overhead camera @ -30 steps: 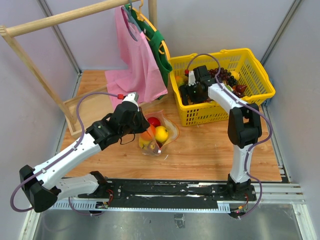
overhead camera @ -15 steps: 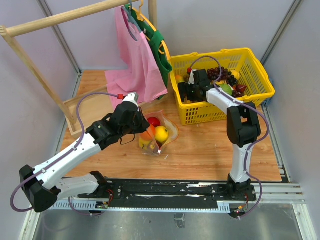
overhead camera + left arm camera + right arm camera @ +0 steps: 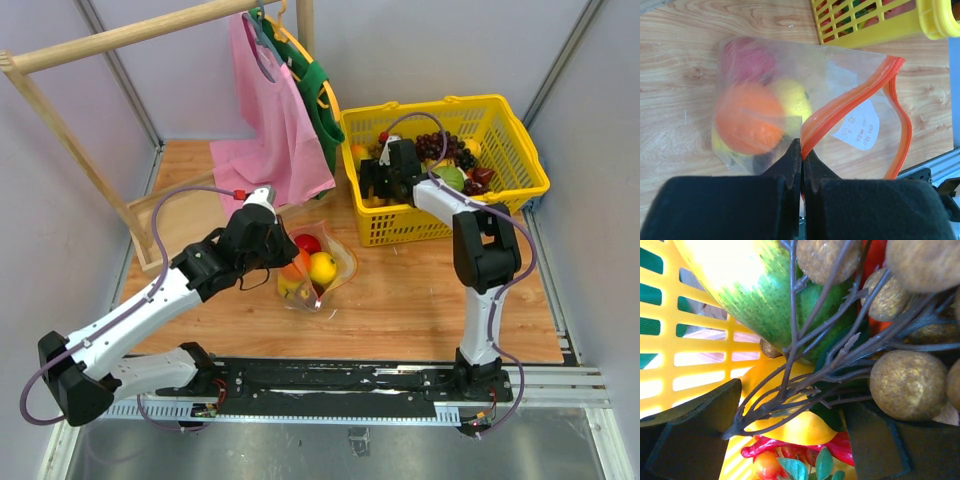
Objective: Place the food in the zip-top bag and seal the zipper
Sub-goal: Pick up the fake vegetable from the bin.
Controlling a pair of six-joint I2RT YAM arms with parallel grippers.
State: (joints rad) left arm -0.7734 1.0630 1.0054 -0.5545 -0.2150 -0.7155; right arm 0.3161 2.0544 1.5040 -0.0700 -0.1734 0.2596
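The clear zip-top bag [image 3: 335,262] lies on the wooden table and holds food: an orange [image 3: 747,120], a yellow piece [image 3: 792,97] and a red fruit [image 3: 747,60]. Its mouth gapes, with the red-orange zipper [image 3: 850,95] curving apart. My left gripper [image 3: 802,150] is shut on the near end of the zipper strip, and it shows from above as the left gripper [image 3: 272,243] at the bag's left edge. My right gripper [image 3: 790,415] stands open deep inside the yellow basket [image 3: 520,190], its fingers [image 3: 695,435] astride a brown twig bunch [image 3: 805,375] above a yellow fruit [image 3: 800,427].
The basket also holds a green-yellow fruit [image 3: 765,295], brown round fruits [image 3: 907,385], red pieces and dark grapes [image 3: 450,152]. A pink cloth bag [image 3: 275,120] and a green one [image 3: 318,95] hang from a wooden rack [image 3: 120,35]. A shallow wooden tray [image 3: 150,222] sits at the left.
The right gripper has shifted slightly toward the basket's far left corner. The left arm and the bag have not moved.
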